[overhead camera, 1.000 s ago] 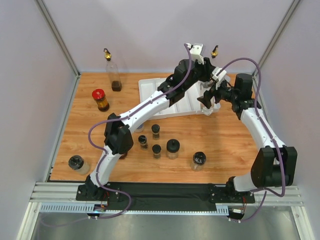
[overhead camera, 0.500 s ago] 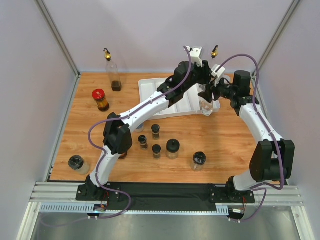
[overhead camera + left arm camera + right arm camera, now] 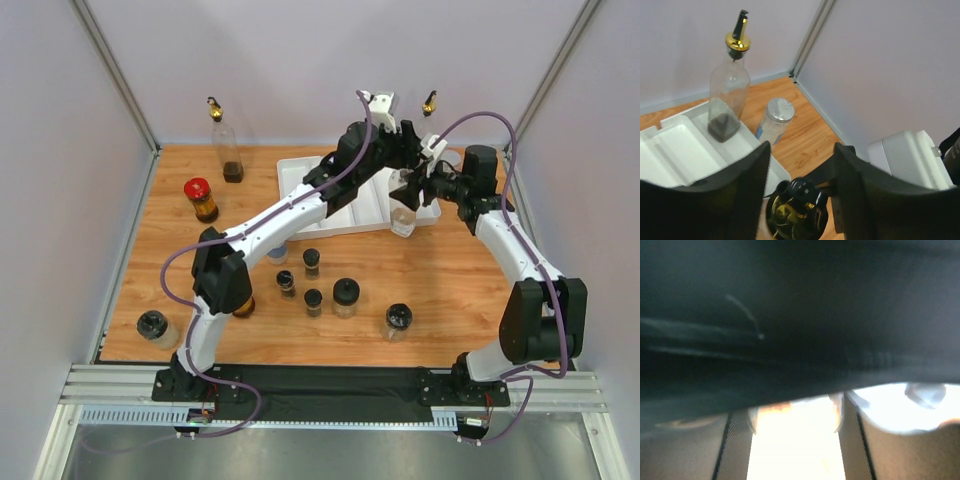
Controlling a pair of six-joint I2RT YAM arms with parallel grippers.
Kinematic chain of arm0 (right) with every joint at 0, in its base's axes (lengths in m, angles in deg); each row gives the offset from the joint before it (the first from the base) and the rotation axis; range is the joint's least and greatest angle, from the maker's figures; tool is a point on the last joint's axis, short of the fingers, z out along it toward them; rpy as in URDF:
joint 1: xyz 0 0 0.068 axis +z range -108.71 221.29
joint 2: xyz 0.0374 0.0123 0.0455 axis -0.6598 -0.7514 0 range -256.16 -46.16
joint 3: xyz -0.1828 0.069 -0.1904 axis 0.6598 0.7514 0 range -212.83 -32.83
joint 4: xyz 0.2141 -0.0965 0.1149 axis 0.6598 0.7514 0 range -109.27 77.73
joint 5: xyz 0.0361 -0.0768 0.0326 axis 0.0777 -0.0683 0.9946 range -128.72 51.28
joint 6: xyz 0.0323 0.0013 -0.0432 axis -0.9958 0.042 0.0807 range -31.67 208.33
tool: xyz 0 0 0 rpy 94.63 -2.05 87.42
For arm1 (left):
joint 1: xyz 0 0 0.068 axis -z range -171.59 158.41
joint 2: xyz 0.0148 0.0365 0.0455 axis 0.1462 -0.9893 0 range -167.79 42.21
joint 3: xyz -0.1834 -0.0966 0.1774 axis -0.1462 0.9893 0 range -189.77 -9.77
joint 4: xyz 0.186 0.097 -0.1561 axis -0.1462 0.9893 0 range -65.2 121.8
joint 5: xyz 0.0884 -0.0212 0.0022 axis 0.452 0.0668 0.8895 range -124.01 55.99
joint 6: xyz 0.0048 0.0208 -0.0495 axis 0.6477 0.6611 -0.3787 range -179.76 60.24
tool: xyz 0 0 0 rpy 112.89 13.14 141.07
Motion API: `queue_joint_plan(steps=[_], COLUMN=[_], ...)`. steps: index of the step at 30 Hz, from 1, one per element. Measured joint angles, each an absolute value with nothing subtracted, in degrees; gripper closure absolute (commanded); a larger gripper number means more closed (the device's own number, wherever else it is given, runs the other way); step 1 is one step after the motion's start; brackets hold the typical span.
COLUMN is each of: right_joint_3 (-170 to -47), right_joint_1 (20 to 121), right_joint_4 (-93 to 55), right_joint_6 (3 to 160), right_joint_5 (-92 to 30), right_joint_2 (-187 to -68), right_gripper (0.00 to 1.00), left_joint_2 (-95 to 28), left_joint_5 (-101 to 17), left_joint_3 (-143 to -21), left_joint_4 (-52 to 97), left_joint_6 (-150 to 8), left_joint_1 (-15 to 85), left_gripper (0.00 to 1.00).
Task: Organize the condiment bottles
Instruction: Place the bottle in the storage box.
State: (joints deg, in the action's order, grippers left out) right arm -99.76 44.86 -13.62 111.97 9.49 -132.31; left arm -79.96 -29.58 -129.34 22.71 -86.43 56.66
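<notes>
Wood tabletop (image 3: 450, 290) — left gripper (image 3: 802, 150) open astride spouted bottle (image 3: 796, 210); right gripper (image 3: 412, 188) clamps it; jar (image 3: 775, 120) label unreadable.

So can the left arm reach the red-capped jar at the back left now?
Probably yes: the red-capped jar stands clear in open space, though the left gripper straddles a gold-spouted bottle.

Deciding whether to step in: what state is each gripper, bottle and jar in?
Left gripper: open over gold spout.
Right gripper: by middle bottle, grip unclear.
Middle bottle: upright between grippers.
Tray: holds one upright spouted bottle.
Grey-lidded jar: upright, lidded.
Red-capped jar: upright, capped.
Black-lidded jars: upright.
</notes>
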Motion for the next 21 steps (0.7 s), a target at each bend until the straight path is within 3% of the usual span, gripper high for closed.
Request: queue_joint_plan(steps=[2,7,10,21], right_joint_3=[-99.1,-99.1,-98.8,-98.2], right_joint_1=[44.7,44.6,44.6,44.7], right_joint_4=[-14.0,-17.1,-18.3,-18.7], right_joint_6=[111.0,109.4,108.8,108.3], right_joint_5=[10.0,10.4,10.4,7.9], right_joint_2=[-132.3,-132.3,-132.3,-133.1], right_gripper=[1.0,1.0,1.0,1.0], left_joint_2=[-78.5,-75.7,-74.8,-71.5], left_joint_5=[-29.2,-29.5,-29.3,-32.4], left_joint_3=[-128.8,-126.6,-125.7,-125.3], left_joint_4=[23.0,23.7,23.8,23.7], left_joint_6=[-86.7,-87.0,-86.9,-86.5], left_joint_1=[56.5,56.0,55.8,53.7], left_gripper=[0.22,0.13,0.01,0.0])
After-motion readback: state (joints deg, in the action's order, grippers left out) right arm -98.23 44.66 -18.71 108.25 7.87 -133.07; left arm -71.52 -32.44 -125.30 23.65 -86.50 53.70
